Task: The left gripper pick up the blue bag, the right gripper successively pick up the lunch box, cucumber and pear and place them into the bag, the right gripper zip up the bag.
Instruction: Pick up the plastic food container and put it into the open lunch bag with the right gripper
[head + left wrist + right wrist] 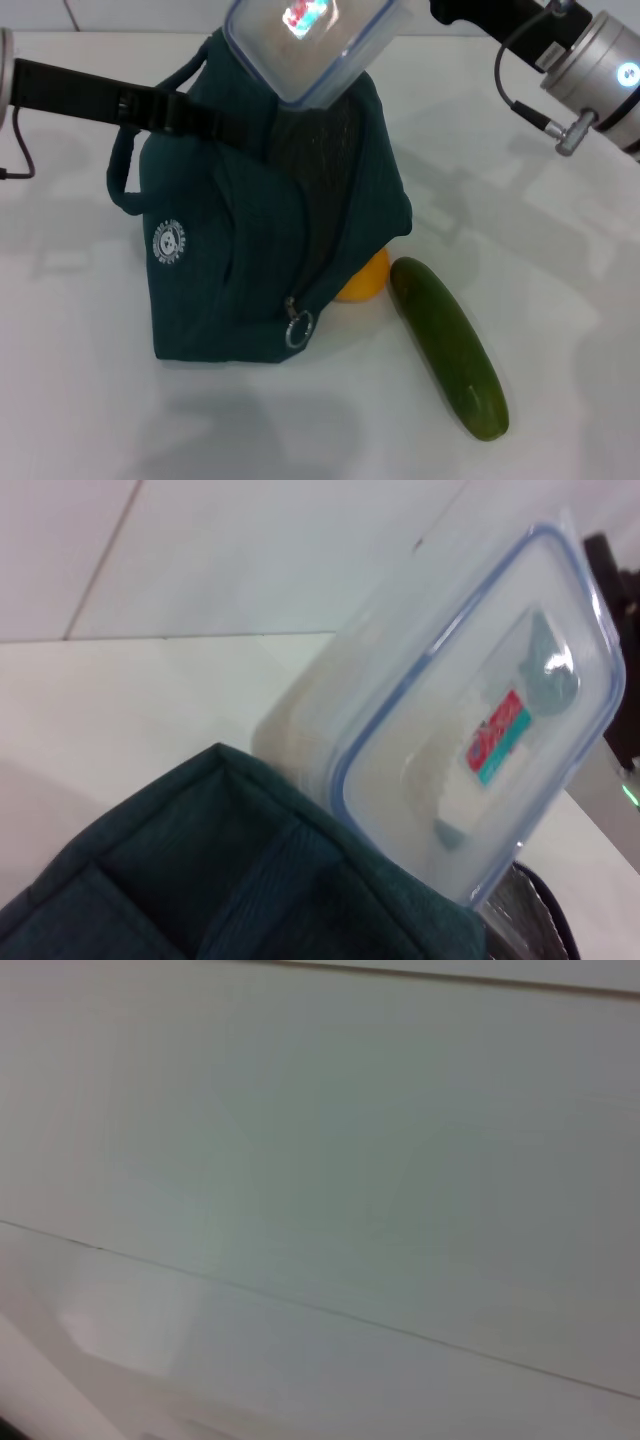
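Where the white counter lies nearest, the cucumber rests flat beside the pear, which is half hidden behind the blue bag. That bag stands upright with its top open, the left claw closed on its upper edge. Above the opening hangs the lunch box, tilted; the right claw's grip cannot be made out.
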`<state>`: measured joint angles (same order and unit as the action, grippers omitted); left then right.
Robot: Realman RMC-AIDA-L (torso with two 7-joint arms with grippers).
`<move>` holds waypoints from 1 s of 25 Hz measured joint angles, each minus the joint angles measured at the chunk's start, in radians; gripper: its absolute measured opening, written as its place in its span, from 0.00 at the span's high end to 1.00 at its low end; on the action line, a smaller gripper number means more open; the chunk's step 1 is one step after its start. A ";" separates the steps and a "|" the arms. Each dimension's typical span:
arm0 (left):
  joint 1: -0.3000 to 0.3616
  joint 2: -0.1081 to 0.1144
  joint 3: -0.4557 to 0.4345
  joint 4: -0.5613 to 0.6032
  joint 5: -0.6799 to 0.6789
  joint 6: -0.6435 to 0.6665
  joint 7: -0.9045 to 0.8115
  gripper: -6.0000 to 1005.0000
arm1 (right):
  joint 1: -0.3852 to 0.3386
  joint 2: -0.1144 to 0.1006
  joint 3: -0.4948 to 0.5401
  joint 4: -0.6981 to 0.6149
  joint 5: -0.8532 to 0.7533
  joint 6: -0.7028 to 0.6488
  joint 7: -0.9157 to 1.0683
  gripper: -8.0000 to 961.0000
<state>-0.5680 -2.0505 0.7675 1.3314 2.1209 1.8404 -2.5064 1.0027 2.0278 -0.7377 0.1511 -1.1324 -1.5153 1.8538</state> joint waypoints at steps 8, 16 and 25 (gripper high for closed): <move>0.005 0.006 -0.003 -0.025 0.008 -0.032 0.005 0.95 | -0.010 0.000 0.000 0.003 -0.024 0.035 -0.020 0.82; 0.005 0.011 -0.004 -0.044 0.004 -0.058 0.021 0.95 | -0.002 0.000 0.003 0.005 -0.051 0.072 -0.034 0.81; -0.001 0.017 -0.028 -0.083 0.003 -0.069 0.034 0.95 | 0.008 0.000 0.014 0.016 -0.080 0.099 -0.050 0.78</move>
<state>-0.5690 -2.0339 0.7399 1.2489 2.1241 1.7715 -2.4726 1.0104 2.0279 -0.7234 0.1670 -1.2125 -1.4160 1.8033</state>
